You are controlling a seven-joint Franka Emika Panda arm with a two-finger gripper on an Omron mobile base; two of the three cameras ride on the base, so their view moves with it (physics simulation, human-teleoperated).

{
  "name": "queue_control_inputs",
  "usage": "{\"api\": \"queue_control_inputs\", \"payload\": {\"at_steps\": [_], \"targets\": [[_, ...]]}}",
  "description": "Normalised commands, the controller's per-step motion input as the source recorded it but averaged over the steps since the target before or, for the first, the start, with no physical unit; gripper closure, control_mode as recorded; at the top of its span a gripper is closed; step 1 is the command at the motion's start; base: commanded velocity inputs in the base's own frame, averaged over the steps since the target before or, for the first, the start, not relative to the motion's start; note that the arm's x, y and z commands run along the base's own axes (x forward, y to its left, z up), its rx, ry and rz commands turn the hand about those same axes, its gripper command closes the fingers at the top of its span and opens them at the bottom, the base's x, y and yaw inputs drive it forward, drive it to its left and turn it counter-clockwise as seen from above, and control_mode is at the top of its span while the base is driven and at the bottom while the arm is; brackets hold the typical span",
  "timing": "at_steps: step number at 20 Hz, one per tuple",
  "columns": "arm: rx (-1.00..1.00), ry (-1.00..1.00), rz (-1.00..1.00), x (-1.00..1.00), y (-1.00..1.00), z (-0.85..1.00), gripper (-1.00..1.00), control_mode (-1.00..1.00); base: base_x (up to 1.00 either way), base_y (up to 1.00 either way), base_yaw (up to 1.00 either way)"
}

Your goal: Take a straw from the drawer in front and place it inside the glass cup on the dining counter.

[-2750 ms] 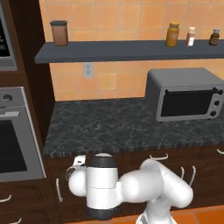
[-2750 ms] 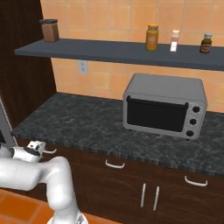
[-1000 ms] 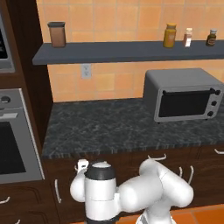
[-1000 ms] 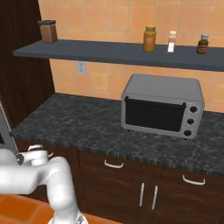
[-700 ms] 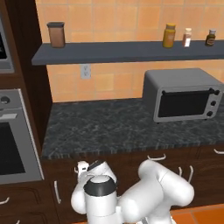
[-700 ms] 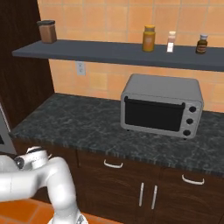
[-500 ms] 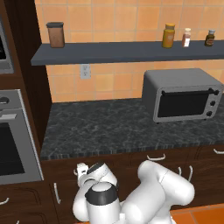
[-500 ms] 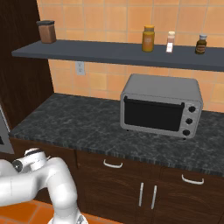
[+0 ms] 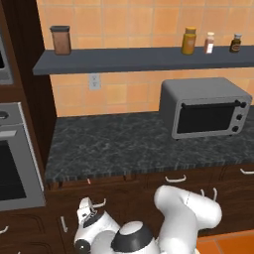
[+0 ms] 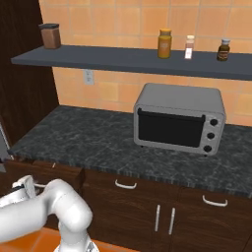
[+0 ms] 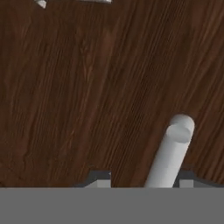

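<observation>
A black speckled counter (image 9: 124, 144) crosses mid-frame bearing a grey toaster oven (image 9: 206, 106) at right, while the dark shelf (image 9: 139, 58) above carries four jars.

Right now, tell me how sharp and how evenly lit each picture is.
Left base view: crisp, flat even light, faint sheen on the black counter. Right base view: equally sharp, no visible shadow under the shelf. Hand view: very close on the drawer front, wood grain smeared soft, silver handle pale and blurred, no glare.
</observation>
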Motion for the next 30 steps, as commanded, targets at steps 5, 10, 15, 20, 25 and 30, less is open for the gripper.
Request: {"api": "queue_control_inputs", "payload": {"at_steps": [5,10,15,20,25,30], "targets": [[0.0,0.02,0.31,-1.0,0.61,-1.0,1.0,-1.0,0.0,0.0,0.0],[0.0,0.03,0.32,-1.0,0.57,-1.0,1.0,-1.0,0.0,0.0,0.0],[0.01,0.03,0.2,-0.41,0.18,0.33,-1.0,-1.0,0.0,0.0,0.0],[0.18,0.24,-0.02,0.2,-0.27,1.0,-1.0,-1.0,0.0,0.0,0.0],[0.31,0.35,-0.02,-0.09,-0.45,1.0,-1.0,-1.0,0.0,0.0,0.0],[0.31,0.33,-0.1,0.09,-0.58,1.0,-1.0,-1.0,0.0,0.0,0.0]]}}
